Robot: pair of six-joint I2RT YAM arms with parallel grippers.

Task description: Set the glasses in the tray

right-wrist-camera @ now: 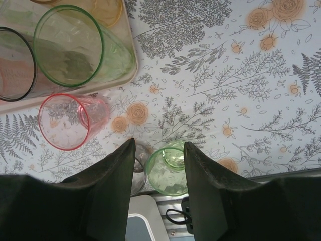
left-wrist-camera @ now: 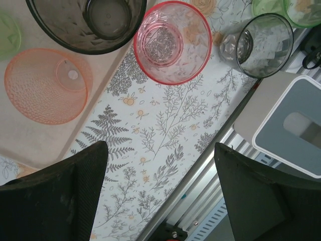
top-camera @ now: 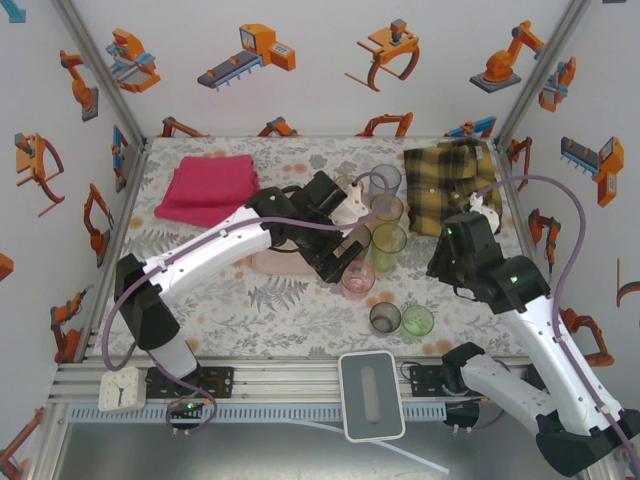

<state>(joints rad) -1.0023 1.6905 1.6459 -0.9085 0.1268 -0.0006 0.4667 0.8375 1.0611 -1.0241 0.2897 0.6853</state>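
Two robot arms reach over a table (top-camera: 250,300) covered in a fern and flower print.

The left gripper (left-wrist-camera: 160,150) hangs above the cloth with its jaws spread wide and nothing between them. Straight ahead of its fingertips, a pink glass (left-wrist-camera: 173,42) stands upright on the cloth. It is just beside the edge of the tray (left-wrist-camera: 30,135) but not on it. Ahead and off to the left finger's side, an orange glass (left-wrist-camera: 47,85) and a dark grey glass (left-wrist-camera: 85,22) stand on the pale tray. Ahead on the right finger's side, a smoky glass (left-wrist-camera: 261,45) stands on the table, with a green glass (left-wrist-camera: 296,10) just past it. Close to the right finger, a white and grey box (left-wrist-camera: 296,125) sits on the metal rail at the table's near edge.

The right gripper (right-wrist-camera: 159,145) hovers with its jaws partly apart, gripping nothing. The green glass shows through the gap between the fingers, down on the table, and neither finger touches it. Ahead and to the left of these jaws is a corner of the tray holding a second green glass (right-wrist-camera: 67,47).

At the far end of the table, a magenta towel (top-camera: 208,187) lies well apart from the left jaws. A plaid shirt (top-camera: 452,180) lies near the right gripper.
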